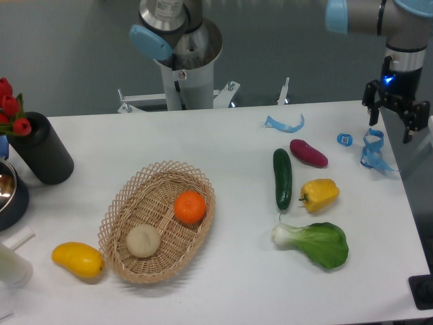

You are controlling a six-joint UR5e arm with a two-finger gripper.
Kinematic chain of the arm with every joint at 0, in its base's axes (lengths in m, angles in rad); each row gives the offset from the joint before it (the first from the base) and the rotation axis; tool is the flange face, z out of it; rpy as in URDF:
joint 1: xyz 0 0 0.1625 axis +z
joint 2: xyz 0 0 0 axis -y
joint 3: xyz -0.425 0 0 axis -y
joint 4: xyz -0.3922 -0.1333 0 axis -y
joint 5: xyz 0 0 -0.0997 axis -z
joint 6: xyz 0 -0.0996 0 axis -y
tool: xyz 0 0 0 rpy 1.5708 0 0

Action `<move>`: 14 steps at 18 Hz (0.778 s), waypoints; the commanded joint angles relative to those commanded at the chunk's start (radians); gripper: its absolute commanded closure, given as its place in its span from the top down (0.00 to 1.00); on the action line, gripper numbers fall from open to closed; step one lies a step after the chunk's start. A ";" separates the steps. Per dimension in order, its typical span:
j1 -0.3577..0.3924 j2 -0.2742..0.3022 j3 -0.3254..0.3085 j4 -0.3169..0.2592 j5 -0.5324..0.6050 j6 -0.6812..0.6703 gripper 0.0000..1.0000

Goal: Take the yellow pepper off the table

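Observation:
The yellow pepper (319,194) lies on the white table (237,284) at the right, its stem pointing left toward a green cucumber (282,178). A bok choy (315,243) lies just in front of it and a purple sweet potato (308,153) just behind it. My gripper (391,115) hangs at the table's far right edge, well behind and to the right of the pepper. Its fingers are spread and hold nothing.
A wicker basket (116,223) holds an orange (190,206) and a pale round item (143,240). A mango (78,260) lies front left. A black vase with red tulips (40,147) stands at the left. Blue plastic bits (373,150) lie near the gripper.

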 joint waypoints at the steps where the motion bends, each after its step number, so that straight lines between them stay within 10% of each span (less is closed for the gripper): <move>1: -0.002 0.000 -0.003 0.002 0.000 0.005 1.00; 14: -0.098 -0.020 -0.017 0.006 0.002 -0.228 1.00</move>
